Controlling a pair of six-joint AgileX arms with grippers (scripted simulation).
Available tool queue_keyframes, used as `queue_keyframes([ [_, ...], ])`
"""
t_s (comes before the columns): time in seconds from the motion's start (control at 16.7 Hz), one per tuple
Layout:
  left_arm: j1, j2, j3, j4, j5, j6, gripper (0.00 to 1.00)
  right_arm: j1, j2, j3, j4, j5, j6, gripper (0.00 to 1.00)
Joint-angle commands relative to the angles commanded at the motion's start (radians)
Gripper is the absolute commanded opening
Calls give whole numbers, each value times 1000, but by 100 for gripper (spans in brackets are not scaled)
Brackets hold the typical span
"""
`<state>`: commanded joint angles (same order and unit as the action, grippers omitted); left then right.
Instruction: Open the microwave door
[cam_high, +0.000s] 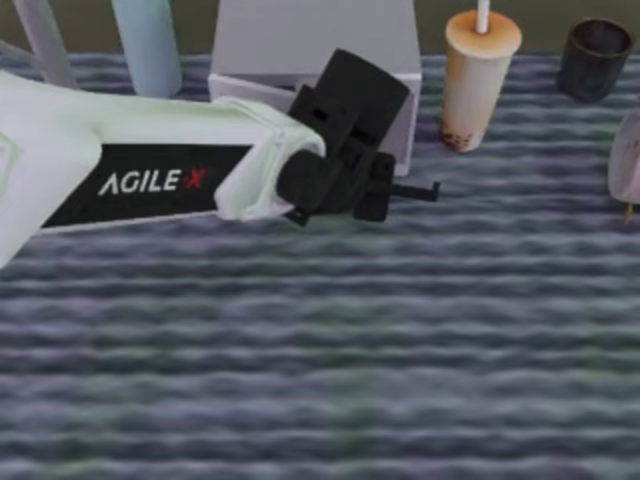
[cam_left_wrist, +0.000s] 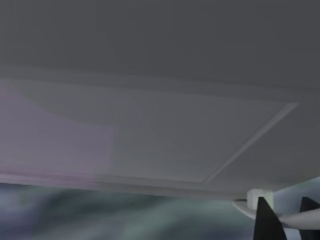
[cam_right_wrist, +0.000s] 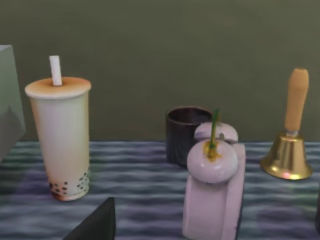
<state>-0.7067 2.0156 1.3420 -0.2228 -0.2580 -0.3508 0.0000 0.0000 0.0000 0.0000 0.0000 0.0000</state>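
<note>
The microwave (cam_high: 315, 40) is a light-grey box at the table's back middle. My left arm reaches across from the left, and its gripper (cam_high: 405, 190) sits at the box's front right corner. In the left wrist view the microwave door (cam_left_wrist: 165, 135) fills the picture, with a purple tint in the window. The pale handle bar (cam_left_wrist: 295, 218) runs between my dark fingertips (cam_left_wrist: 263, 222), and the left gripper (cam_left_wrist: 286, 222) is shut on it. How far the door stands from the box cannot be told. My right arm is outside the top view.
An orange-beige cup with a straw (cam_high: 480, 80) stands just right of the microwave. Farther right are a dark cup (cam_high: 595, 58) and a pink object (cam_high: 625, 160). A pale-blue cylinder (cam_high: 148, 45) stands at the back left. A brass bell (cam_right_wrist: 289, 145) shows in the right wrist view.
</note>
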Motion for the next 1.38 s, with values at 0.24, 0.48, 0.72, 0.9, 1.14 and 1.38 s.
queue_keyframes([
  [0.24, 0, 0, 0, 0, 0, 0, 0, 0, 0, 0, 0, 0, 0, 100],
  [0.48, -4, -4, -7, 4, 12, 6, 0, 0, 0, 0, 0, 0, 0, 100],
  [0.72, 7, -25, -38, 22, 28, 35, 0, 0, 0, 0, 0, 0, 0, 100],
  [0.9, 7, -25, -39, 22, 28, 36, 0, 0, 0, 0, 0, 0, 0, 100],
  [1.14, 7, -25, -39, 22, 28, 36, 0, 0, 0, 0, 0, 0, 0, 100],
  [1.38, 7, -25, -39, 22, 28, 36, 0, 0, 0, 0, 0, 0, 0, 100],
])
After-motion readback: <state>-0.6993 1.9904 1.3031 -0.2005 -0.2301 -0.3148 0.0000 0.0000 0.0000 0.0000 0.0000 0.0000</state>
